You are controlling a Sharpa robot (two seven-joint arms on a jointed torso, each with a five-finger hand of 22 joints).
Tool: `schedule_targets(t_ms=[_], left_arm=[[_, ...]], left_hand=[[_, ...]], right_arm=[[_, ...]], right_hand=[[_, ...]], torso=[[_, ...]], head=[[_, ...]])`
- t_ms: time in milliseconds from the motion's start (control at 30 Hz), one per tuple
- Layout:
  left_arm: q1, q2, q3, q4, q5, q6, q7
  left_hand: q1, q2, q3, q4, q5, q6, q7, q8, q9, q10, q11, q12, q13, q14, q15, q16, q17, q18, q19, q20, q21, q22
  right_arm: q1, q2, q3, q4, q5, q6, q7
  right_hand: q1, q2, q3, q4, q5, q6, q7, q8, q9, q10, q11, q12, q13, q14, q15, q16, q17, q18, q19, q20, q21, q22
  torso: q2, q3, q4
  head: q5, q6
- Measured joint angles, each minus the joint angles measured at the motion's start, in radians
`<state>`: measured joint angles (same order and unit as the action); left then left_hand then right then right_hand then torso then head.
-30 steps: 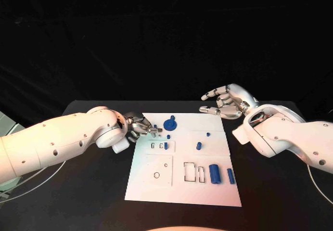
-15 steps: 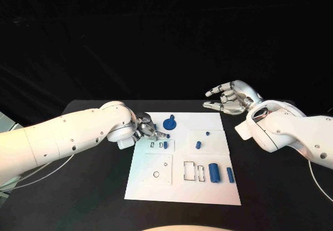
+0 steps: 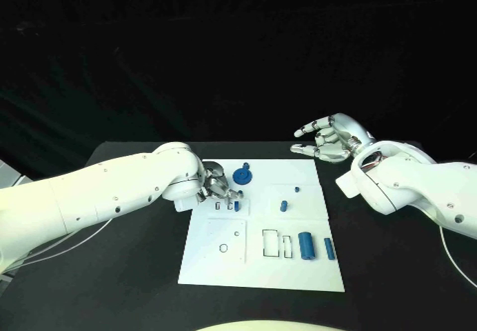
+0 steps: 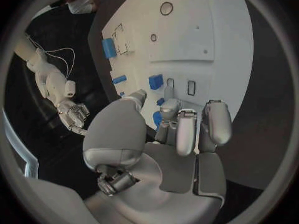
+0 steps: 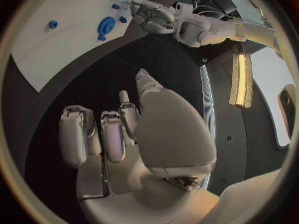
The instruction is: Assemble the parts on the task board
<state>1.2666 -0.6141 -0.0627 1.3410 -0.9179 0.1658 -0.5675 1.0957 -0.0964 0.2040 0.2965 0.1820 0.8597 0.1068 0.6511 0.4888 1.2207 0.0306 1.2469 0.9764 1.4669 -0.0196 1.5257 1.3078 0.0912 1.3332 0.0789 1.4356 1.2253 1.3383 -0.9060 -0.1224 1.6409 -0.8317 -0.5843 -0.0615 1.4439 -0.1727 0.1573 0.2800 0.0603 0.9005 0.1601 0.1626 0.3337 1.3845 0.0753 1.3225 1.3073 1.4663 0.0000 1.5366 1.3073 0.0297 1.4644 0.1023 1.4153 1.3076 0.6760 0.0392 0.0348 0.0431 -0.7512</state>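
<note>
At the head view's centre lies a flat white rectangular task board [image 3: 260,265] bearing small solid-blue plastic parts [image 3: 306,246] and thin black outlines, on a plain matte black table [image 3: 129,276]; two glossy silver metal hands [image 3: 328,138].

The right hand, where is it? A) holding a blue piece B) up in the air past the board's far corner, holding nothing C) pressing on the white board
B: the right hand hangs beyond the far right corner of the task board, fingers apart and empty, no blue piece in it.
</note>
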Motion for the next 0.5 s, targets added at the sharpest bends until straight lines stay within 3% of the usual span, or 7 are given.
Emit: schedule_targets(t_ms=[300,500], left_arm=[[0.001,0.017,-0.002,-0.007,-0.002,0.032,-0.007],[0.001,0.024,-0.004,-0.014,-0.002,0.046,-0.009]], left_hand=[[0.0,0.0,-0.003,-0.003,0.0,-0.004,-0.004,0.0,0.007,-0.004,-0.004,0.0,-0.006,-0.002,-0.002,0.0,0.0,0.0,0.0,0.0,0.004,0.002],[0.031,0.017,0.0,-0.006,0.0,-0.007,-0.007,0.0,0.018,-0.004,-0.004,0.0,-0.006,-0.004,-0.004,0.0,0.0,0.0,0.0,0.0,0.004,0.005]], right_arm=[[0.0,0.003,0.0,-0.004,-0.003,0.004,-0.011],[0.0,0.004,0.0,-0.005,-0.005,0.008,-0.015]], right_hand=[[0.0,0.0,-0.003,0.003,0.0,0.0,0.0,0.0,0.0,0.0,0.0,0.0,0.001,0.0,0.0,0.0,0.001,0.0,0.0,0.0,0.0,0.0],[0.0,0.0,-0.003,0.003,0.0,0.0,0.0,0.0,0.0,0.0,0.0,-0.004,0.001,0.0,0.0,0.0,0.001,0.0,0.0,0.0,-0.005,0.0]], torso=[[0.0,0.0,0.0008],[0.0,-0.0003,0.0005]], head=[[-0.001,-0.001],[-0.003,-0.003]])
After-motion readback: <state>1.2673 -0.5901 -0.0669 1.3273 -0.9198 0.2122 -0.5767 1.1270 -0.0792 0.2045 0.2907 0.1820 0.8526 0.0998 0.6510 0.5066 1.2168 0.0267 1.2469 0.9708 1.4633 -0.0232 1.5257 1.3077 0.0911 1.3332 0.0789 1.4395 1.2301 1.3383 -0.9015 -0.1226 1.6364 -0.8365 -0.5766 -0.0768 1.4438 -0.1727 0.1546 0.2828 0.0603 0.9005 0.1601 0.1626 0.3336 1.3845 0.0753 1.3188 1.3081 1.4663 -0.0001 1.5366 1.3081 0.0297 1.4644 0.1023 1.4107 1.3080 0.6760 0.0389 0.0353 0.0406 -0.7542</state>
